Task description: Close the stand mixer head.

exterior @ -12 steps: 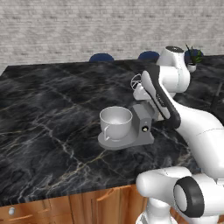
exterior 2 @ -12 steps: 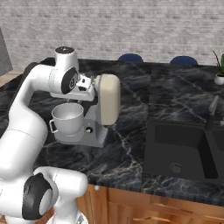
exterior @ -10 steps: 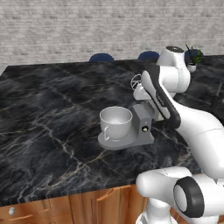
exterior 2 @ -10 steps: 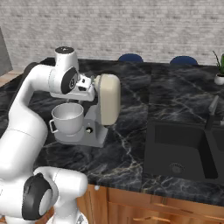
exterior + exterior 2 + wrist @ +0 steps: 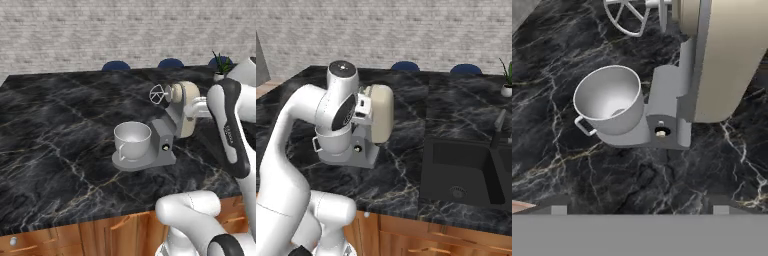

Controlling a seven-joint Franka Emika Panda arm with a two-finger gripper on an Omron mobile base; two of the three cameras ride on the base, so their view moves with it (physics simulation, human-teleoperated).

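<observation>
One stand mixer on a black marble counter (image 5: pixel 60 130), taken here as the landmark for all positions

Stand mixer head (image 5: pixel 186 107) (image 5: pixel 380 113) (image 5: pixel 732 55): cream, rounded, tilted up and back on the grey column, its front end raised well above the bowl. In the right base view its broad rounded rear faces the camera.

Wire whisk (image 5: pixel 157 94) (image 5: pixel 629 15): silver, fixed at the head's front, hanging in the air above and behind the bowl, apart from it.

Mixing bowl (image 5: pixel 132 140) (image 5: pixel 609 99): silver, round, with a side handle, seated on the mixer's base plate in front of the column.

Base and column (image 5: pixel 162 145) (image 5: pixel 664 117): dark grey, with a small knob (image 5: pixel 660 133) low on the side of the column.

Gripper: on the near side of the raised head, towards the base cameras; the arm's wrist stands just beside the head in both base views. Whether the fingers are spread or closed cannot be told, and contact with the head cannot be confirmed.

Sink (image 5: pixel 463 172): dark basin set into the counter, well to the right of the mixer, faucet (image 5: pixel 498 125) at its far edge.

Potted plant (image 5: pixel 220 65) (image 5: pixel 507 80): on the counter behind and to the right of the mixer, well apart.

Blue chair backs (image 5: pixel 116 65) (image 5: pixel 405 66): beyond the counter's far edge, behind the mixer
</observation>
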